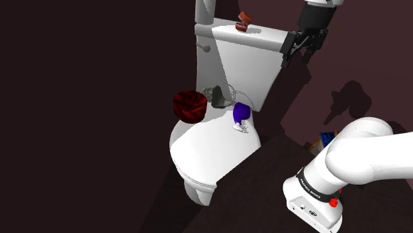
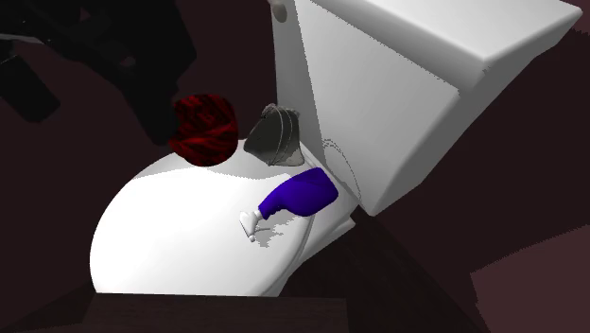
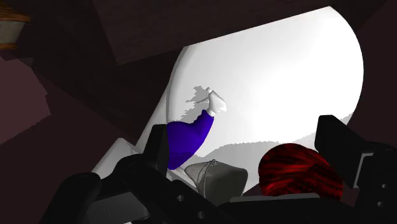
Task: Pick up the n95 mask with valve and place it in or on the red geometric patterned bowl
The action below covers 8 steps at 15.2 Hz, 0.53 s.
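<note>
Clearly, the gripper hangs wide open and empty, well apart from the grey mask.

- Bowl: dark red, crossed by irregular black bands.
- Mask: plain grey, no pattern.
- Spray bottle: deep blue-violet body, white nozzle.
- Toilet: plain white throughout.
- Gripper: all black.
- Arm: white.
- Small object on the tank: reddish brown.
- Wall: dark maroon.
</note>
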Motion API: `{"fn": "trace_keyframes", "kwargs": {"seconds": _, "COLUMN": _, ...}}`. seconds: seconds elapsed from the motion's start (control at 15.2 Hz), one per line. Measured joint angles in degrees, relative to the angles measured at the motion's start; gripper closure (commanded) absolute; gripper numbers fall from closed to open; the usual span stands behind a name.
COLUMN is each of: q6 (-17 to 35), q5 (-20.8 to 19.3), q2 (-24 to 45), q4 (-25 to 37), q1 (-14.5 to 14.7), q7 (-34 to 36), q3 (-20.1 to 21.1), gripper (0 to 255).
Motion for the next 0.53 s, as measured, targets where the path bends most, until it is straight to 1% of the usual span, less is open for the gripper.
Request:
{"fn": "trace_keyframes", "kwargs": {"seconds": 0.07, "q6": 0.0, "q5": 0.0, "q2": 0.0, "q4": 0.0, "q1": 0.0, "q7": 0.0, "q3": 0.0, "gripper": 0}}
{"fn": "trace_keyframes", "kwargs": {"seconds": 0.2, "q6": 2.85, "q5": -0.27, "q2": 0.33, "q4": -1.75, "q1": -0.01, "q7": -0.32, "q3": -0.29, "gripper": 0}}
{"fn": "trace_keyframes", "kwargs": {"seconds": 0.33, "q6": 7.28, "q5": -0.93, "q2": 0.64, "q4": -4.57, "q1": -0.14, "q7": -1.13, "q3": -1.06, "gripper": 0}}
{"fn": "trace_keyframes", "kwargs": {"seconds": 0.4, "q6": 10.3, "q5": -1.44, "q2": 1.32, "q4": -6.36, "q1": -0.3, "q7": -1.76, "q3": -1.73, "gripper": 0}}
{"fn": "trace_keyframes", "kwargs": {"seconds": 0.53, "q6": 15.13, "q5": -2.0, "q2": 2.63, "q4": -8.33, "q1": -0.4, "q7": -2.47, "q3": -2.47, "gripper": 0}}
